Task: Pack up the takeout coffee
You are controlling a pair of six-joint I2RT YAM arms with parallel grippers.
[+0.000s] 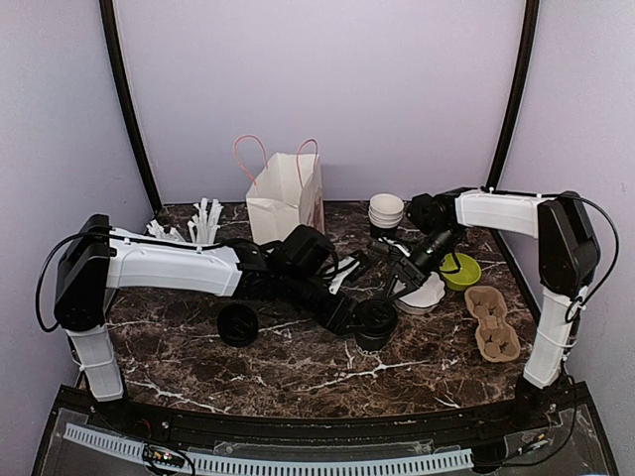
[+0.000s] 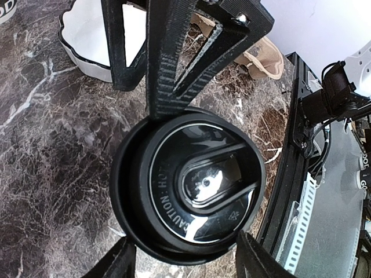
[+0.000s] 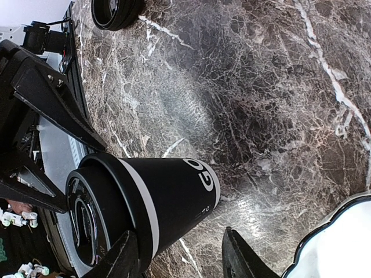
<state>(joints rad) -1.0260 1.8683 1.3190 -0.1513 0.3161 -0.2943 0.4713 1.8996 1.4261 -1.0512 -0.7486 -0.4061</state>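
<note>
Two things stay unclear: whether the left gripper (image 2: 186, 250) already presses on the takeout coffee (image 2: 191, 185), because its finger ends are cut off at the bottom edge of the left wrist view, and most of the cup's white lettering, with only "GO" readable from the right wrist. In the top view the left arm's gripper covers only the left edge of the cup. The takeout coffee stands upright on the tabletop (image 1: 298, 369), right of centre, lid on, with "CAUTION: HOT" on the lid. The left gripper straddles the lid, one finger at the rim on each side. The right gripper (image 3: 179, 237) is spread, one finger overlapping the lid end of the cup, the other off the cup wall with marble showing between. Second black cup (image 1: 238, 324) stands well apart to the left. White bowl (image 1: 425, 295) sits just beside the cup, with the green bowl (image 1: 464, 270) and cardboard cup carrier (image 1: 493, 322) further right. White paper bag (image 1: 286, 193), stack of white-lined cups (image 1: 386, 211) and white sticks (image 1: 206, 220) are near the back edge. Both grippers crowd the same cup
</note>
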